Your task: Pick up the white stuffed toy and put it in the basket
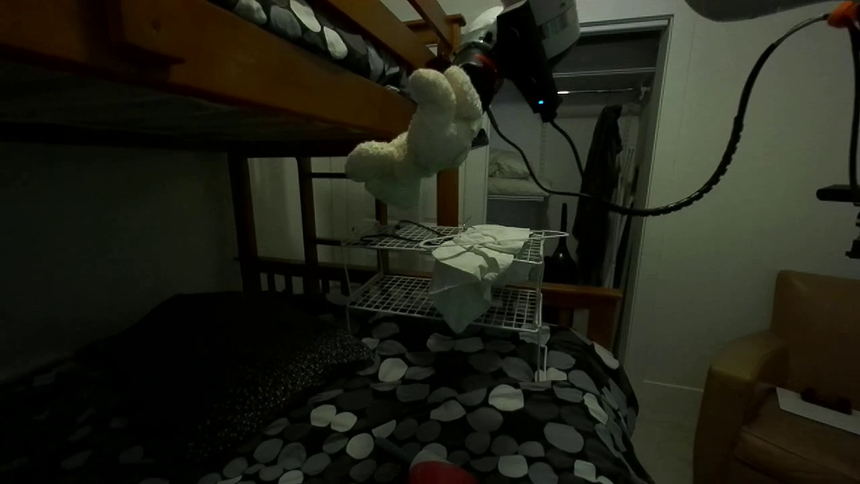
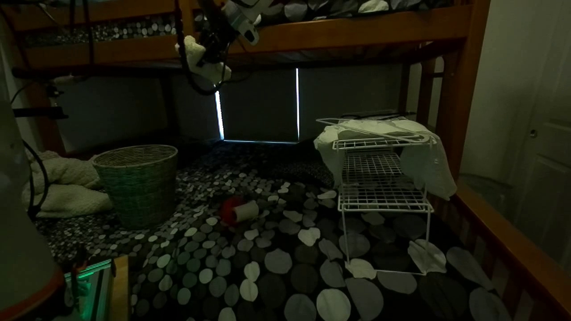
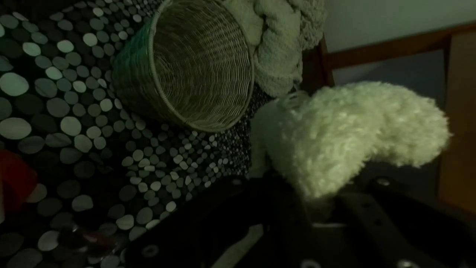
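"Above the level of the basket, what was the claw doing?"

"It was clenched around the white stuffed toy; the soft body was squeezed in its grip, and one furry end stuck out freely."

"And for what reason was the toy so high?"

"I suppose, so that its hanging part could pass the basket's rim without catching. In an exterior view it hung higher than the basket and to the side of it, probably not yet over the opening, although the depth was difficult to judge."

"Did the basket stand upright?"

"Yes, with its opening upward, which suited a release from above. A pale blanket lay just beside it, so a careless drop risked, in my opinion, ending there instead."
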Controlling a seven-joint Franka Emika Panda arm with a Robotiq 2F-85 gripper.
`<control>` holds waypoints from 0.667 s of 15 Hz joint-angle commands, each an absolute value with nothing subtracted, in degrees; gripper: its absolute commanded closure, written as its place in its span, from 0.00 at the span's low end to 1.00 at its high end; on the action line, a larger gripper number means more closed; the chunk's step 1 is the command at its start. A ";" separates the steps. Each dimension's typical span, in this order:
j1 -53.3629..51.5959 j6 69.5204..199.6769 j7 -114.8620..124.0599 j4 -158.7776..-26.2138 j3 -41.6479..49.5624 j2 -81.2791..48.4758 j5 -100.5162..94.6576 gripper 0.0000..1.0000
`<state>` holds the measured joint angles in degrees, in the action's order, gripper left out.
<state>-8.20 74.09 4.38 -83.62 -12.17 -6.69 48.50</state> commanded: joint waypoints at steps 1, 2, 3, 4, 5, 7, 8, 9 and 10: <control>-13.45 68.12 6.68 -75.36 -14.69 -13.54 45.41 0.96; -14.99 66.64 7.88 -74.03 -15.50 -15.23 45.07 0.96; -16.59 65.47 10.89 -73.29 -16.17 -16.02 44.70 0.96; -18.33 64.86 12.44 -71.35 -16.91 -17.77 44.15 0.96; -20.19 63.99 14.37 -69.80 -17.81 -19.08 44.13 0.96; -24.08 61.87 17.40 -63.23 -19.28 -24.05 42.27 0.96; -25.75 60.80 18.21 -60.79 -19.74 -25.81 41.34 0.96; -27.27 59.98 18.90 -59.05 -20.06 -27.02 40.70 0.96; -28.67 60.53 18.24 -58.03 -20.22 -27.96 40.05 0.96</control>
